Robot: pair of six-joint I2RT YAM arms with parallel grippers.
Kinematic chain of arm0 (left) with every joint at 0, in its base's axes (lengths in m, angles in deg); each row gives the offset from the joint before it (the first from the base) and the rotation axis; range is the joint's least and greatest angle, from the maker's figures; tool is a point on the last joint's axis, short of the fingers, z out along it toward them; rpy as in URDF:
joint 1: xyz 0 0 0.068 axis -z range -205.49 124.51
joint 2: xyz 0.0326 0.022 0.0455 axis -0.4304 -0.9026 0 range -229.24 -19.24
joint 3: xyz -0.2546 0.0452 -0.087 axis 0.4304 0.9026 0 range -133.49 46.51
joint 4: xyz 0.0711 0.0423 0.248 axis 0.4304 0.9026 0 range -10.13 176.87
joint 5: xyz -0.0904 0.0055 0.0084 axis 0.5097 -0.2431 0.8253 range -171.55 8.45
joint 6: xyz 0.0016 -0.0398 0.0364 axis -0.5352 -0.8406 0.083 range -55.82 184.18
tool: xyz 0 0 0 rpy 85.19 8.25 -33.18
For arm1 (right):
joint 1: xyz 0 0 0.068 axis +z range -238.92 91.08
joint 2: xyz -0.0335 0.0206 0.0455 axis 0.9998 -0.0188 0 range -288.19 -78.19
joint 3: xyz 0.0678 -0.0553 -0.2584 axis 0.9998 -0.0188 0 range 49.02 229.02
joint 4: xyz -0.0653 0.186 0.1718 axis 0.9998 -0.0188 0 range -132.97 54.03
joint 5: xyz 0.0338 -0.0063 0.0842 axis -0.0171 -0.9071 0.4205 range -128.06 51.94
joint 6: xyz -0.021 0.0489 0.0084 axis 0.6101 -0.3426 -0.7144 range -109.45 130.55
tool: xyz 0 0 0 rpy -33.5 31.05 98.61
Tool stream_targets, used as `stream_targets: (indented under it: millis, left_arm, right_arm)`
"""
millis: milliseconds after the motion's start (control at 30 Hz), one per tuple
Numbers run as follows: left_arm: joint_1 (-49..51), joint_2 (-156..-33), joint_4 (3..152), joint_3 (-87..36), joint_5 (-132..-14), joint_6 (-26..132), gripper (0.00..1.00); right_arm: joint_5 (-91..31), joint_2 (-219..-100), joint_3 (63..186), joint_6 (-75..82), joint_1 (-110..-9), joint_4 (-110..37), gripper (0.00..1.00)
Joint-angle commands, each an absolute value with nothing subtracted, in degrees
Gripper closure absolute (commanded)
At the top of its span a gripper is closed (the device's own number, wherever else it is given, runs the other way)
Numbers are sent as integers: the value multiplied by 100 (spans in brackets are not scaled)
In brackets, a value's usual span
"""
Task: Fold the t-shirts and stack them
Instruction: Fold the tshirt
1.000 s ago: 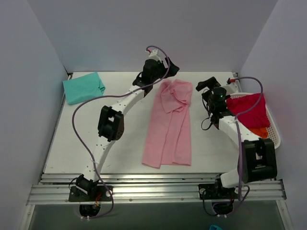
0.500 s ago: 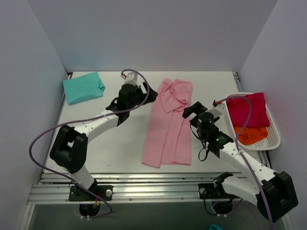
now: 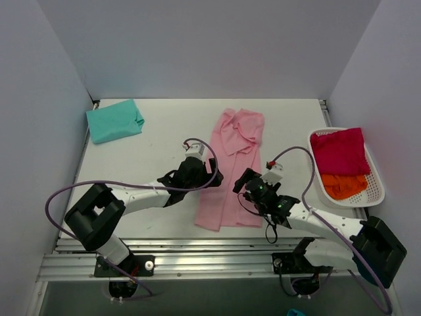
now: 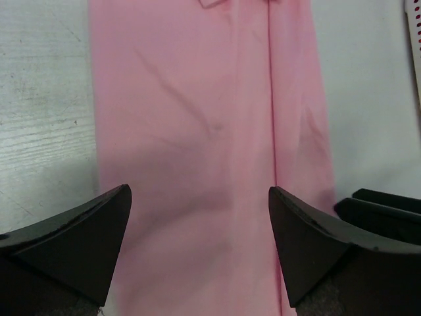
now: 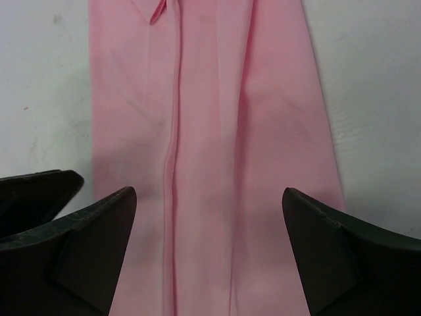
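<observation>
A light pink t-shirt (image 3: 235,168) lies flat in a long folded strip in the middle of the table. It fills the left wrist view (image 4: 210,131) and the right wrist view (image 5: 217,131). My left gripper (image 3: 212,176) is open and empty over the strip's left edge near its lower half. My right gripper (image 3: 242,183) is open and empty over its right side. A folded teal t-shirt (image 3: 115,120) lies at the back left. A crimson red t-shirt (image 3: 339,151) and an orange one (image 3: 343,185) lie in the basket.
A white mesh basket (image 3: 379,191) stands at the table's right edge. Grey walls close in the left, back and right. An aluminium rail (image 3: 210,260) runs along the near edge.
Both arms have swung from the back of the table toward the near end of the pink shirt and lowered over it. The shirts have not moved.
</observation>
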State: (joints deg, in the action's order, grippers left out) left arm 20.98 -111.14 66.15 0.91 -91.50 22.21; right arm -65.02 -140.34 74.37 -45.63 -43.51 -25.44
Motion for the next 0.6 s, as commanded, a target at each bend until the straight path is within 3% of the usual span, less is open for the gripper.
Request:
stream_targets:
  millis: [0, 133, 167, 200, 300, 400, 567]
  left_arm:
    - [2214, -10784, 6570, -226, -9288, 2191, 6]
    - [2320, -10678, 6949, -560, -9262, 2357, 6]
    - [2337, -10678, 7019, -630, -9280, 2375, 6]
    - [2390, -10687, 7055, -622, -9297, 2384, 6]
    - [2425, -10704, 6950, -482, -9376, 2375, 6]
    - [2425, -10827, 6835, -420, -9403, 2358, 6]
    - [2416, -10959, 6827, -473, -9368, 2367, 6]
  right_arm:
    - [-6891, -14436, 7459, -4860, -4094, -2393, 12]
    - [-6961, -15007, 7521, -4965, -3979, -2287, 21]
    - [-6953, -15052, 7521, -4965, -3970, -2226, 27]
    - [-6952, -15078, 7521, -4948, -3970, -2208, 41]
    - [-6996, -15114, 7513, -4983, -3970, -2208, 58]
    - [-7067, -15105, 7556, -4939, -3962, -2269, 66]
    - [-7102, -15219, 7644, -4921, -3962, -2340, 67]
